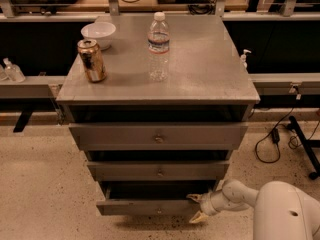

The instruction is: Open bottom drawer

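Note:
The bottom drawer [150,207] is the lowest of the grey cabinet's [200,84] three drawers. It stands pulled out a little, with a dark gap above its flat grey front and a tiny knob at the centre. My gripper [196,207] is at the drawer's right end, low near the floor. Its two pale fingers [194,198] are spread apart, one at the front's top edge and one below it. The white arm [280,209] comes in from the lower right.
The middle drawer [159,171] and top drawer [159,136] sit above. On the cabinet top stand a can [92,60], a water bottle [158,39] and a white bowl [98,33]. Cables [272,139] lie on the floor at right.

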Robot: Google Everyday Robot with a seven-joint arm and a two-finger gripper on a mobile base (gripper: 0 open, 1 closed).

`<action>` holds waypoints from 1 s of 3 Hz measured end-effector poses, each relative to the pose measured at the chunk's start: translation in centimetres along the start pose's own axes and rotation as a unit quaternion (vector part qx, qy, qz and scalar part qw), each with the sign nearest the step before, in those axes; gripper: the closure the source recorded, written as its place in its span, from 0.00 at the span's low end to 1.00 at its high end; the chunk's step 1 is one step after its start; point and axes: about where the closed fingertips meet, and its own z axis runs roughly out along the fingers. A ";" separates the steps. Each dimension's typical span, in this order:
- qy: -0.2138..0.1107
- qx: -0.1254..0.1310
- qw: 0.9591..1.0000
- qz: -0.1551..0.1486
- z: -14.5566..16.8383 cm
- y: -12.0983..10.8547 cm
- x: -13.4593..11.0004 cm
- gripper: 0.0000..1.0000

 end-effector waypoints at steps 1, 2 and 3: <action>-0.002 -0.012 1.000 0.010 -0.1 0.8 -0.1 0.43; -0.003 -0.030 1.000 0.008 -0.5 2.2 -1.2 0.42; -0.003 -0.030 1.000 0.008 -0.5 2.2 -1.1 0.48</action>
